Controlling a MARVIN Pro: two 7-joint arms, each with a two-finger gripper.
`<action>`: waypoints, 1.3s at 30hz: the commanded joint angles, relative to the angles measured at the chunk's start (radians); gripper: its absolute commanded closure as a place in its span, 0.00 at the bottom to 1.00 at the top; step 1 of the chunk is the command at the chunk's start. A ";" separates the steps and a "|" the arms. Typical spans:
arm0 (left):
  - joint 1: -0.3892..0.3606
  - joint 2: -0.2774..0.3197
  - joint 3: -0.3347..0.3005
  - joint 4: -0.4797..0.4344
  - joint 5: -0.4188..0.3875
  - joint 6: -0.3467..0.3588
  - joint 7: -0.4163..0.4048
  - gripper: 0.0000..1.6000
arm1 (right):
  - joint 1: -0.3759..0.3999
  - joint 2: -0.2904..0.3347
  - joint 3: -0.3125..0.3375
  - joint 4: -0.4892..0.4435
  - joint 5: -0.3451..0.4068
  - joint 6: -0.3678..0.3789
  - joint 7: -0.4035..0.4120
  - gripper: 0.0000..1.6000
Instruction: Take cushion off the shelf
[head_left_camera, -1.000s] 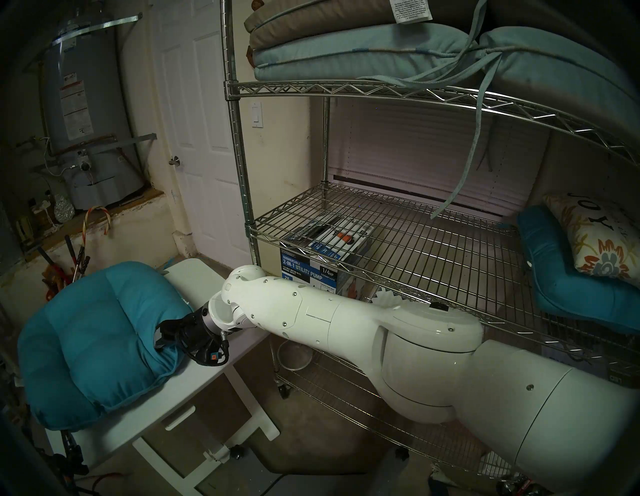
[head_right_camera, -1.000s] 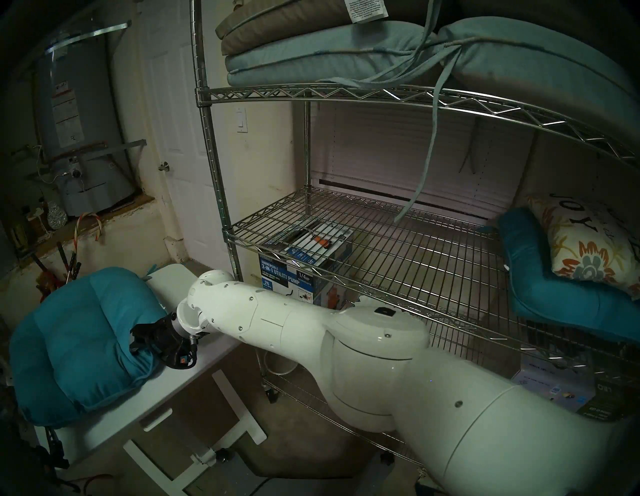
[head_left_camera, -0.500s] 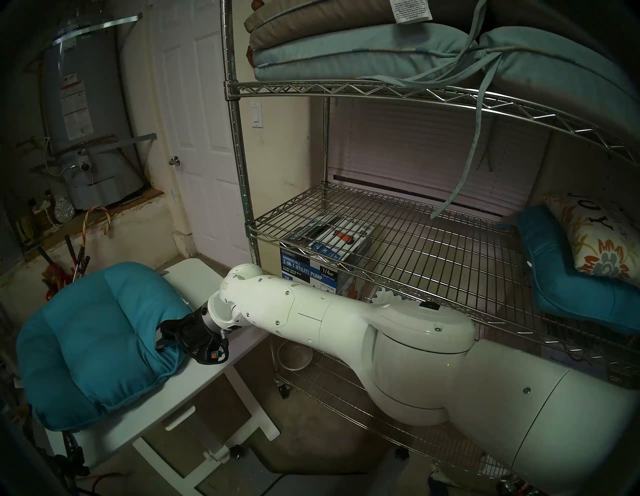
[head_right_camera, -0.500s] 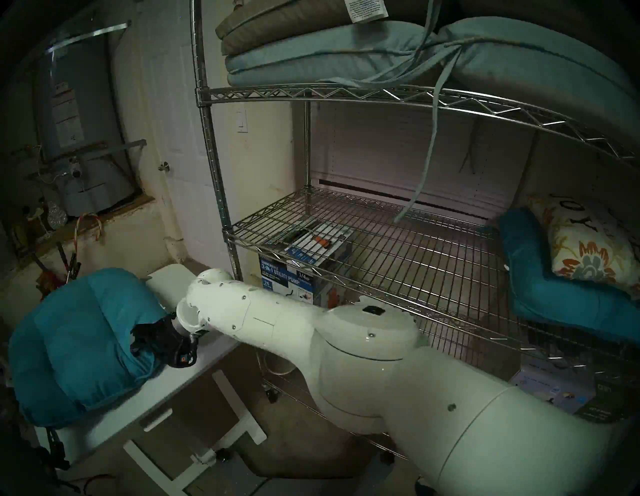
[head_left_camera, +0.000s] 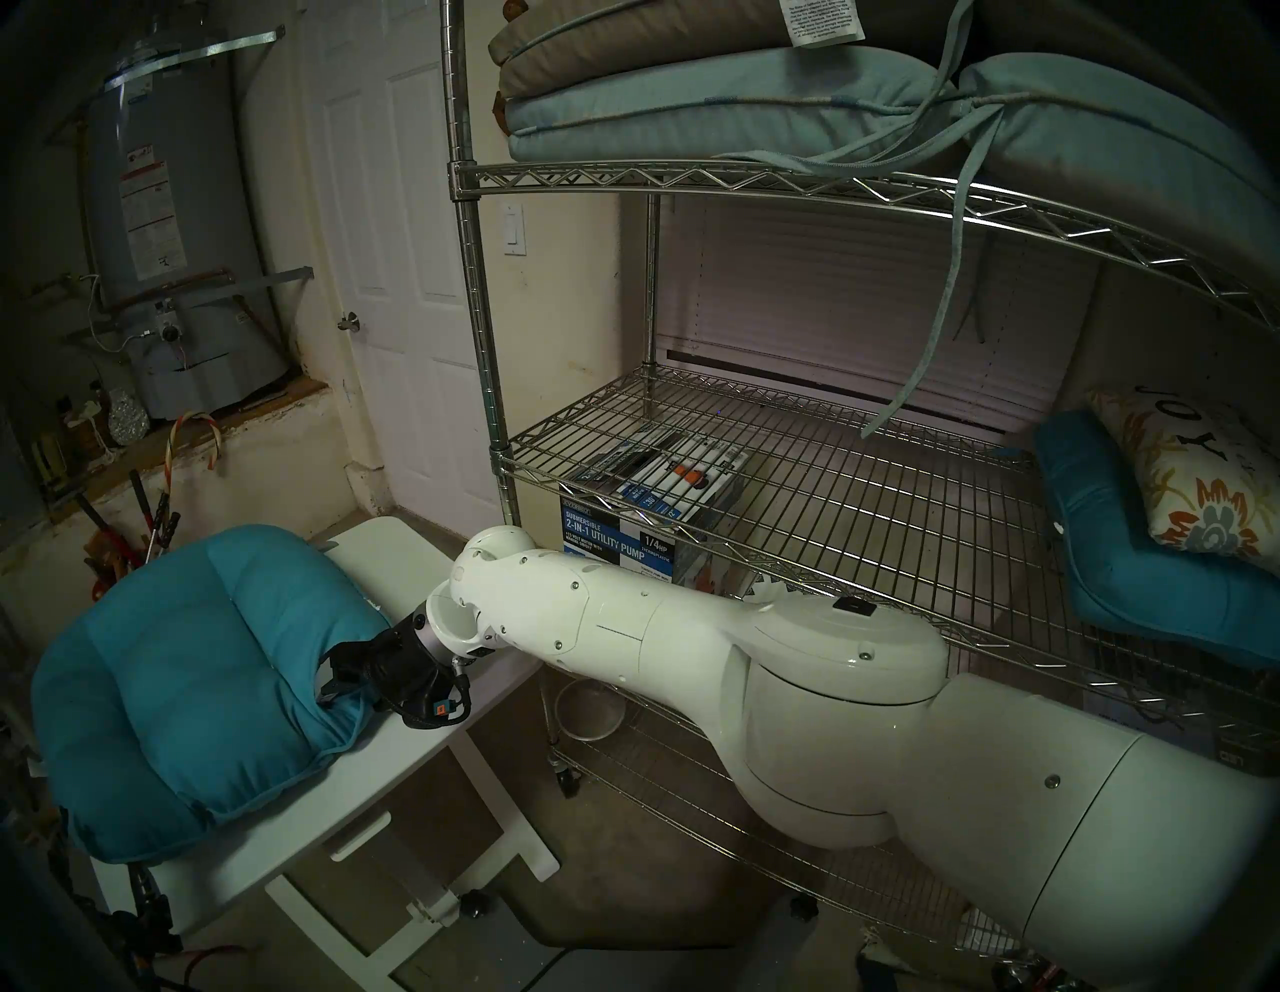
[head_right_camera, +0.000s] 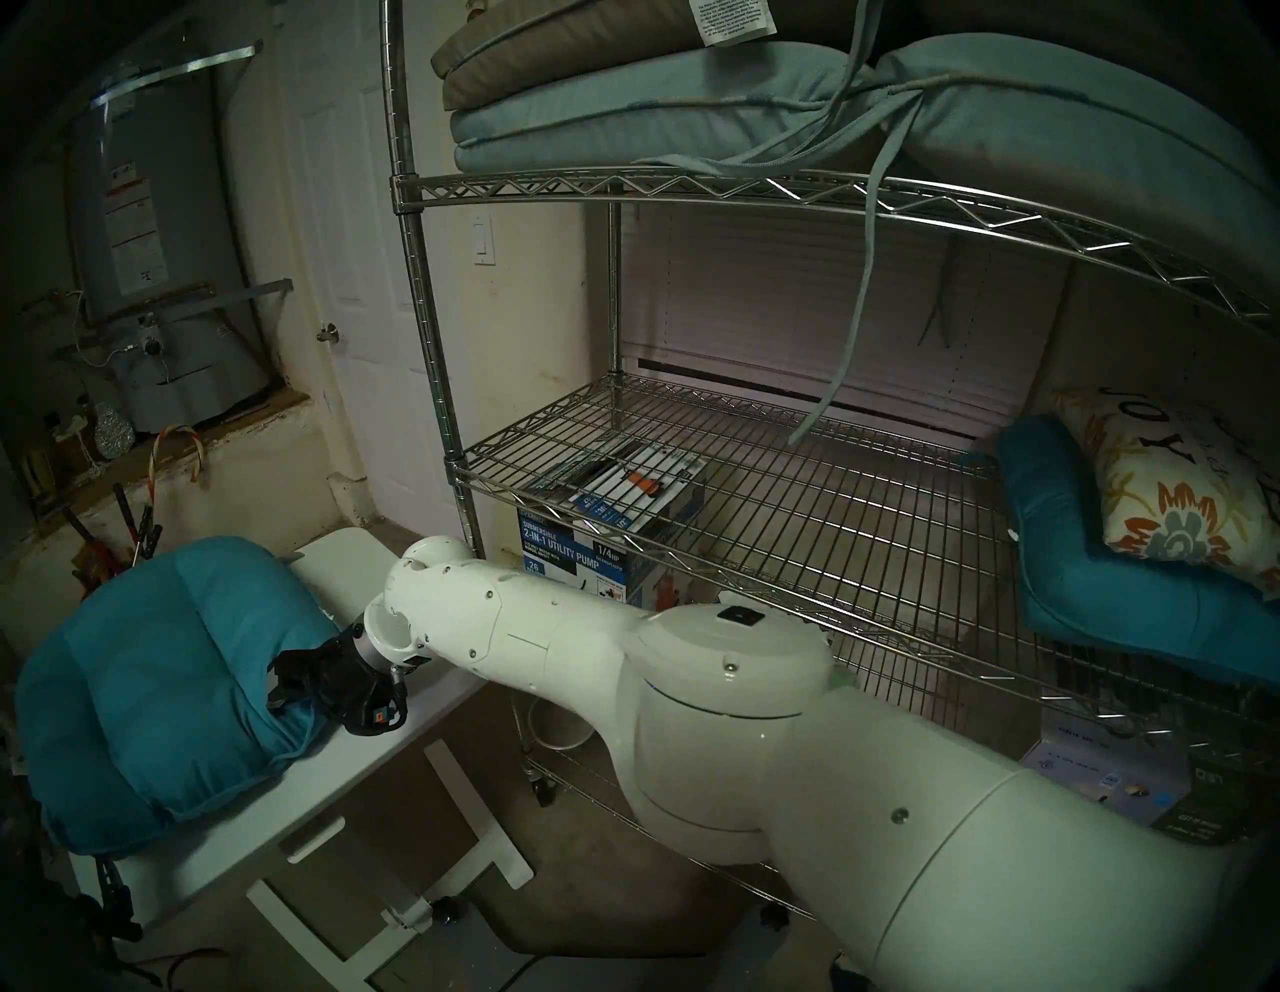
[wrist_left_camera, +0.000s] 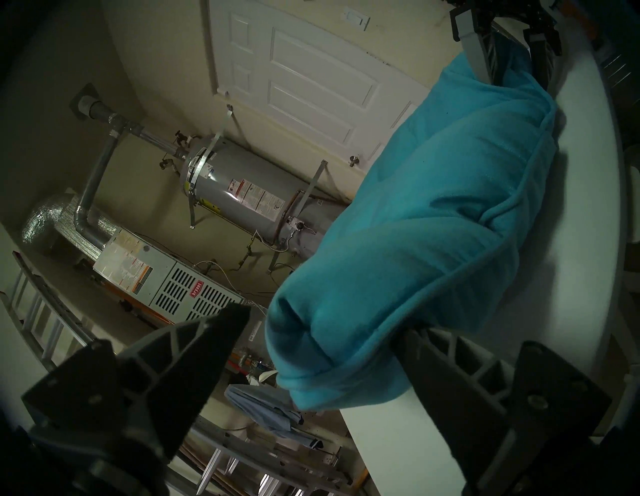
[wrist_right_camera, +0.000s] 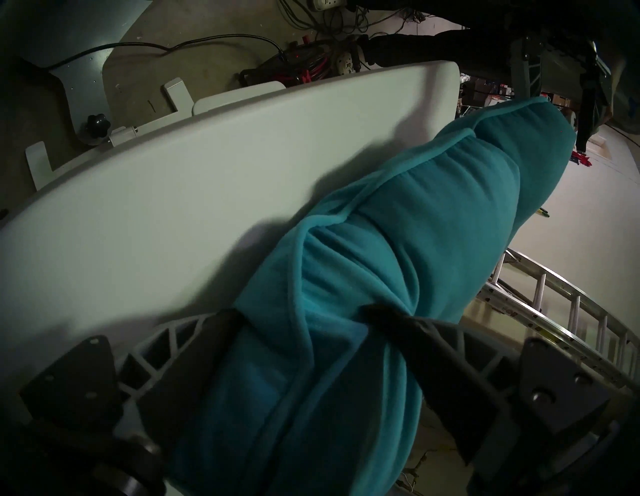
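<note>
The teal-blue cushion (head_left_camera: 201, 686) lies bulged on the white tilting table (head_left_camera: 388, 755), left of the chrome wire shelf (head_left_camera: 478, 291). My right gripper (head_left_camera: 332, 682) is shut on the cushion's right edge; in the right wrist view the gripper (wrist_right_camera: 311, 332) pinches the piped edge of the cushion (wrist_right_camera: 398, 242). My left gripper (wrist_left_camera: 318, 332) is open at the cushion's other corner (wrist_left_camera: 415, 225), one finger (wrist_left_camera: 426, 350) under the edge on the table (wrist_left_camera: 519, 311), the other finger (wrist_left_camera: 207, 339) free. The cushion also shows in the head right view (head_right_camera: 159, 693).
A bent teal cushion (head_left_camera: 1143, 575) with a floral pillow (head_left_camera: 1198, 485) sits on the shelf's middle tier at right. Pale blue-grey cushions (head_left_camera: 692, 104) fill the top tier, ties hanging. A pump box (head_left_camera: 623, 547) is below. A water heater (head_left_camera: 173, 242) and a door (head_left_camera: 395, 277) stand behind.
My right wrist and gripper have shifted slightly right, toward the shelf, drawing the pinched cushion edge with them. The rest of the cushion has hardly moved.
</note>
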 joint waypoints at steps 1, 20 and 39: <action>0.008 0.001 0.028 -0.047 -0.001 -0.042 0.002 0.00 | 0.004 -0.042 -0.015 -0.025 -0.017 -0.041 -0.103 0.00; 0.029 0.001 0.077 -0.065 0.021 -0.046 -0.005 0.00 | 0.003 0.022 -0.069 -0.050 -0.117 -0.074 -0.295 0.00; 0.041 0.023 0.084 -0.066 -0.009 -0.056 -0.038 1.00 | 0.014 0.000 -0.093 0.003 -0.192 -0.068 -0.435 0.00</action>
